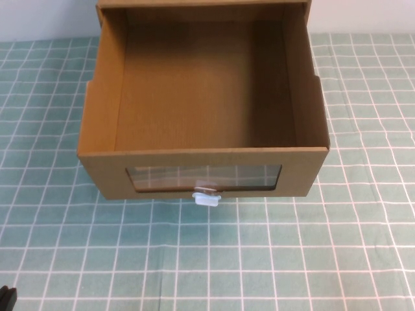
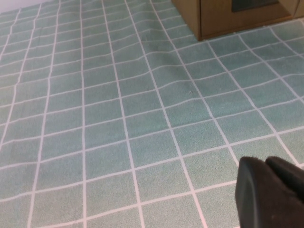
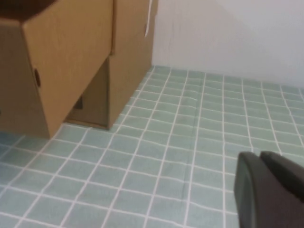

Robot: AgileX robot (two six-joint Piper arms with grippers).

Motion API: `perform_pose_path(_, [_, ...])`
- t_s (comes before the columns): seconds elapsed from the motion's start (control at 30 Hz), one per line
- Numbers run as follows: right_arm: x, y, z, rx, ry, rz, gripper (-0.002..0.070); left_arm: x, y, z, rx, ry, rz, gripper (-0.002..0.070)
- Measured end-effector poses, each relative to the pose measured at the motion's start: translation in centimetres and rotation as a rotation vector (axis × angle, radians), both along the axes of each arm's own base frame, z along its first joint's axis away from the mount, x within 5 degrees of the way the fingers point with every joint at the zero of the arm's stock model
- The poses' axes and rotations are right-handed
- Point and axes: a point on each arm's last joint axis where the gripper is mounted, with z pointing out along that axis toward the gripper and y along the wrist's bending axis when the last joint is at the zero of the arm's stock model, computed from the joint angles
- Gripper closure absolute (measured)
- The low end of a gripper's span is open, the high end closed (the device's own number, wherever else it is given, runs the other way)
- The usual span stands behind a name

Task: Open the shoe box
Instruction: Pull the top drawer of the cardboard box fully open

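The worktop (image 1: 311, 259), covered in a green cloth with a white grid, carries one thing: the shoe box (image 1: 305, 13), a brown cardboard case at the far middle, close to the pale wall. Its drawer (image 1: 104, 129) is already slid well out toward the robot's side, and the high view looks straight down into an empty brown interior. By my reading the opening is essentially done. Whether the drawer could come out any further cannot be told from here, and nothing else seems left to do.

The drawer's front panel has a clear window (image 1: 204, 176) through which the cloth's grid shows. Just below it a small white pull tab (image 1: 206, 197) hangs at the middle of the front edge, with nothing touching it.

The left end effector (image 2: 265, 164) sits low over the cloth at the near left, well apart from the box. It is clenched on nothing, with its two dark fingers pressed together. The right end effector (image 3: 260, 159) is low over the cloth to the box's right, also apart from it, and likewise clenched and empty.

No brand, label or writing can be read anywhere; the cardboard is plain. The only mark is a small dark hole (image 3: 37, 78) in the drawer's side.
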Motion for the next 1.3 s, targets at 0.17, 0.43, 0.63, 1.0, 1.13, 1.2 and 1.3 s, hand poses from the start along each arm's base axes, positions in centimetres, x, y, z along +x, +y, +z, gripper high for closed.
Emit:
perform_pose_path(0.17, [0.5, -0.1, -2.2, -0.001, -0.006, -0.063, 0.0690, 0.0, 0.0, 0.0, 0.000, 0.000, 0.000, 0.0680])
perform_pose_path(0.43, [0.7, -0.6, -5.6, 0.063, 0.116, -0.155, 0.0689, 0.0, 0.0, 0.0, 0.000, 0.000, 0.000, 0.0680])
perform_pose_path(0.63, [0.5, -0.6, -6.5, 0.205, 0.218, -0.191, 0.0690, 0.0, 0.0, 0.0, 0.000, 0.000, 0.000, 0.0680])
perform_pose_path(1.0, [0.5, -0.6, -6.6, 0.228, 0.225, -0.195, 0.0689, 0.0, 0.0, 0.0, 0.000, 0.000, 0.000, 0.0680])
perform_pose_path(1.13, [0.5, -0.6, -6.6, 0.228, 0.225, -0.195, 0.0690, 0.0, 0.0, 0.0, 0.000, 0.000, 0.000, 0.0680])
perform_pose_path(1.2, [0.5, -0.6, -6.6, 0.228, 0.225, -0.195, 0.0690, 0.0, 0.0, 0.0, 0.000, 0.000, 0.000, 0.0680])
perform_pose_path(1.3, [0.5, -0.6, -6.6, 0.228, 0.225, -0.195, 0.0689, 0.0, 0.0, 0.0, 0.000, 0.000, 0.000, 0.0680])
